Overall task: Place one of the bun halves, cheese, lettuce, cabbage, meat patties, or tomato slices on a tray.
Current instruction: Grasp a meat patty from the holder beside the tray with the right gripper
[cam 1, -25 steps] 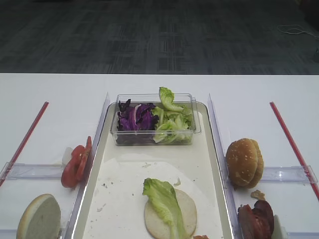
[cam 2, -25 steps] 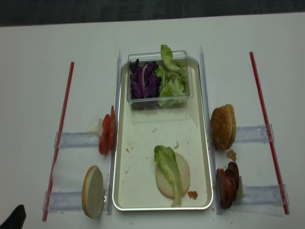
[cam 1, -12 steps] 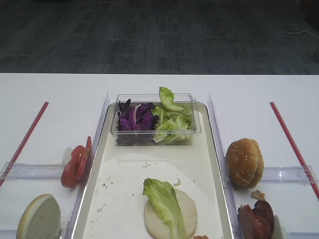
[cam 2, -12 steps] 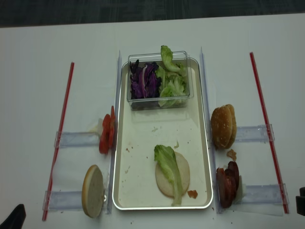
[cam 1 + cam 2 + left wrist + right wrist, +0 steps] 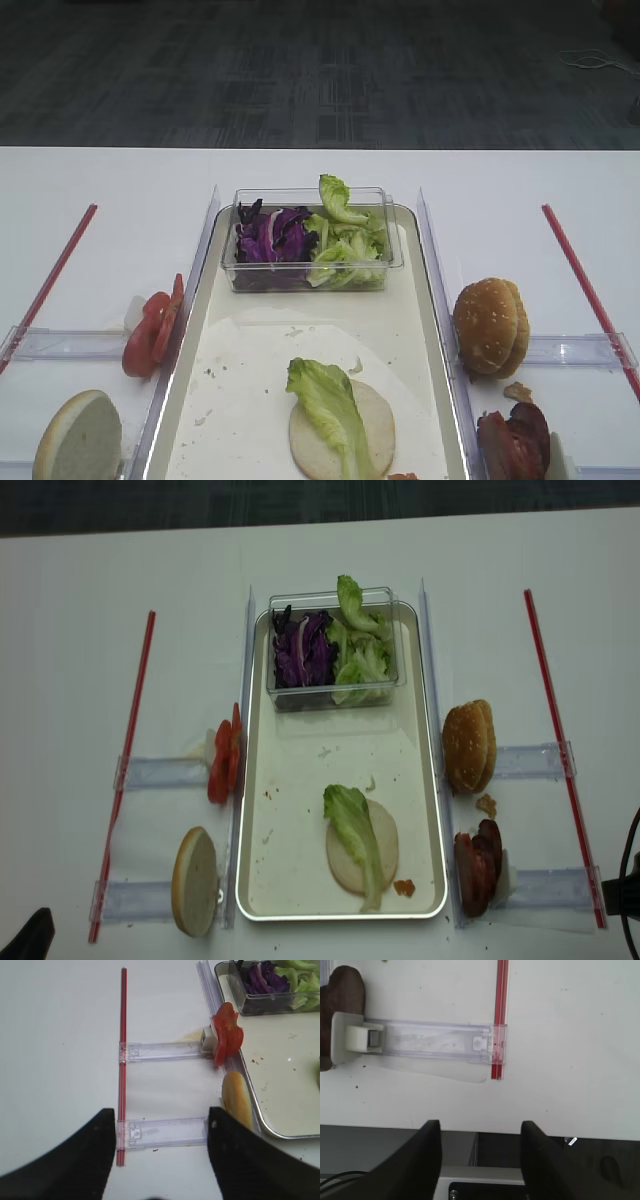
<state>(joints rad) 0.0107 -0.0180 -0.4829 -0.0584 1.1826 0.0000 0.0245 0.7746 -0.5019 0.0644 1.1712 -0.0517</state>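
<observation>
A white table point(image 5: 80, 600) carries the tray point(image 5: 300, 780), red strips point(image 5: 135, 730) and clear holders point(image 5: 160, 773).

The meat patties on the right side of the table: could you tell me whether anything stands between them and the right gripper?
Nothing visible does. In the right wrist view the right gripper hangs open near the table's edge; bare table and a clear plastic rail lie between it and the meat patties.

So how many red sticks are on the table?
2. One red stick lies left of the tray, past the tomato slices. The other red stick lies right of it, past the sesame bun.
</observation>
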